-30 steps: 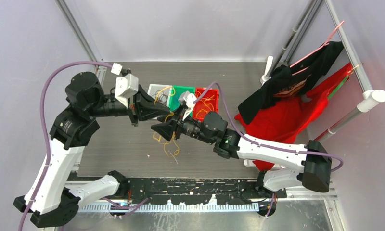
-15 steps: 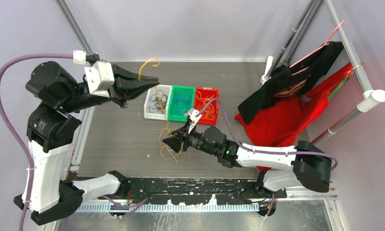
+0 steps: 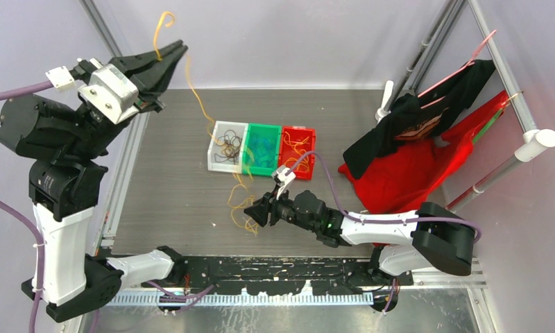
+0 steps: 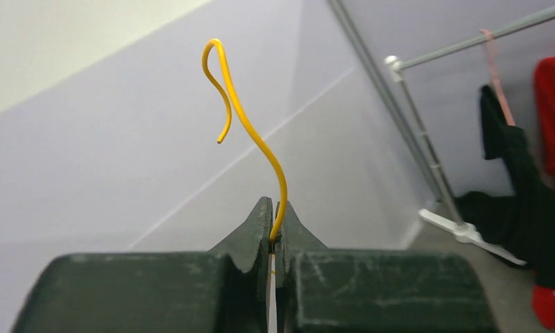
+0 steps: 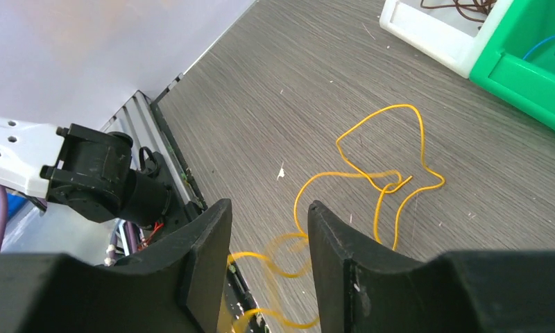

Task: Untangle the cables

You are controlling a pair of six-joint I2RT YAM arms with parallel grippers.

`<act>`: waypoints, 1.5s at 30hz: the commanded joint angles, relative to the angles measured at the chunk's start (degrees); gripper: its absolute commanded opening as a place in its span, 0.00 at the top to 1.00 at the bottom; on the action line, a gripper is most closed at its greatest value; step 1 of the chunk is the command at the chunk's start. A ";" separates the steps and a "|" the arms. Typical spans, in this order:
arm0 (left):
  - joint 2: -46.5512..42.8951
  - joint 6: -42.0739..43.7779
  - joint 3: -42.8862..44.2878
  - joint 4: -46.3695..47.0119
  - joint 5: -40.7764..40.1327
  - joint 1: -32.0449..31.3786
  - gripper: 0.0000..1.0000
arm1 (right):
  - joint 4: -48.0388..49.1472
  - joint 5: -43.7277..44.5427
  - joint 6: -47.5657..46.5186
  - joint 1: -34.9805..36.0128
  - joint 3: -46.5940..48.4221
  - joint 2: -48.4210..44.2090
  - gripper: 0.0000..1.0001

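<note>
Seen from the right wrist, the yellow wires (image 5: 351, 173) blur as they pass between the fingers of the right gripper (image 5: 266, 208) and run off the bottom edge; contact cannot be told. The white bin (image 5: 427, 31) and green bin (image 5: 531, 76) are cropped by the frame. From above, their tangled contents are too small to separate.

Bright, even, diffuse lighting; faint soft shadows on table (image 3: 177, 187). Top view sharp. Yellow cable (image 5: 399, 106) blurred close to right tool (image 5: 266, 211), sharp farther out.
</note>
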 commanded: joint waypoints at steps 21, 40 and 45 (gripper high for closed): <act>-0.89 4.65 -4.56 4.14 -1.09 -0.22 1.00 | -7.31 2.99 -6.08 -1.79 12.82 -4.58 0.34; 12.38 -8.18 -14.61 7.04 9.84 -0.48 1.00 | -17.56 21.94 -5.21 -12.88 12.21 -10.12 0.41; 21.20 -8.54 -9.75 8.87 8.64 -0.73 1.00 | -23.18 28.57 -6.32 -16.47 6.27 -18.37 0.40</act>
